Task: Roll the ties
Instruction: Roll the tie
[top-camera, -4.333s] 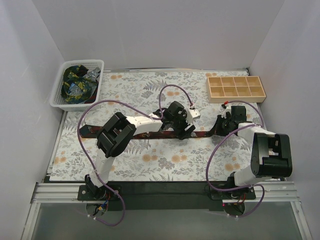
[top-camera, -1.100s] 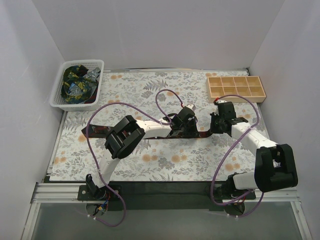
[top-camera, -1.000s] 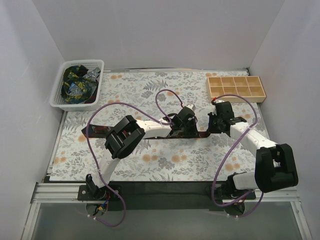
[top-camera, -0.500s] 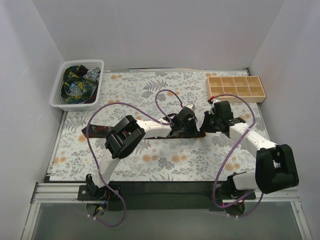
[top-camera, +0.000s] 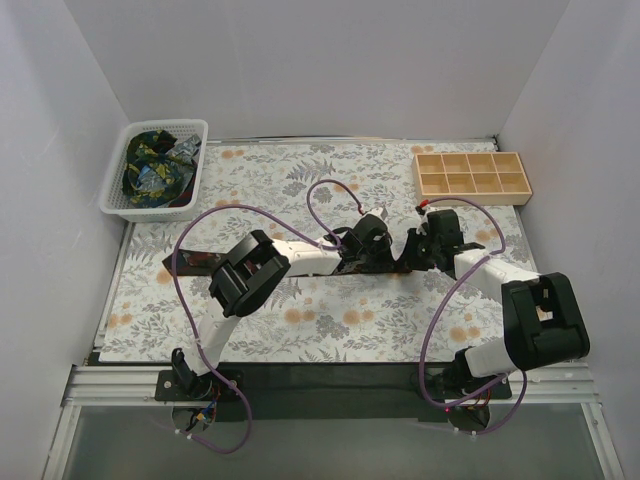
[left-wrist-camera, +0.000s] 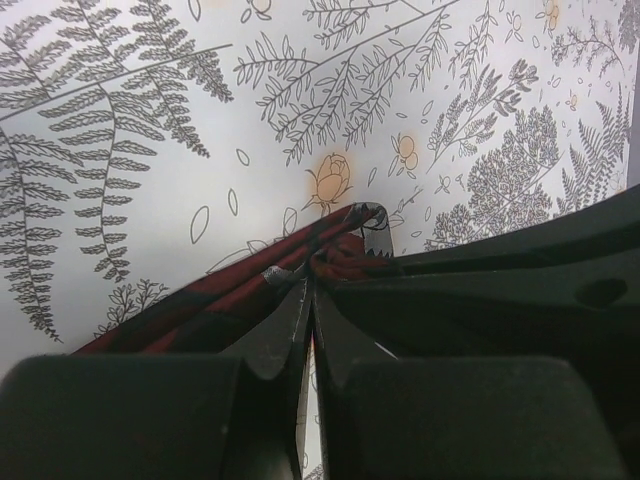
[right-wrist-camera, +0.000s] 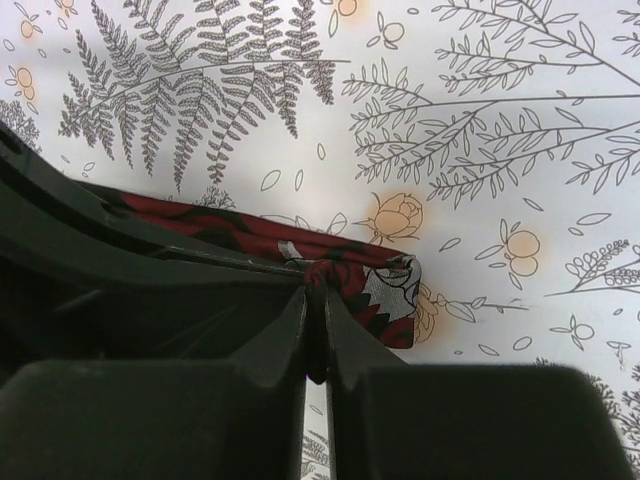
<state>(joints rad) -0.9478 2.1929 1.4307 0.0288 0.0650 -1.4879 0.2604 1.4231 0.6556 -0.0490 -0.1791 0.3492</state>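
Observation:
A maroon tie (top-camera: 195, 262) with pale flecks lies stretched across the floral mat, running from the left side to the middle. Its right end is folded back on itself (right-wrist-camera: 385, 290). My left gripper (top-camera: 380, 260) is shut on the tie near that fold, with the fabric (left-wrist-camera: 250, 290) bunched at the fingertips (left-wrist-camera: 300, 290). My right gripper (top-camera: 406, 254) sits right beside the left one. It is shut on the folded end, with red cloth pinched between its tips (right-wrist-camera: 340, 300). More ties (top-camera: 152, 165), dark with blue, green and yellow prints, lie heaped in a basket.
The white mesh basket (top-camera: 118, 180) stands at the back left corner. At the back right sits a wooden box (top-camera: 472, 175) divided into compartments. White walls close in three sides. Purple cables (top-camera: 330, 190) loop above both arms.
My right gripper has moved a little left toward the left gripper and has closed on the tie's folded right end. The left gripper has also moved and has closed.

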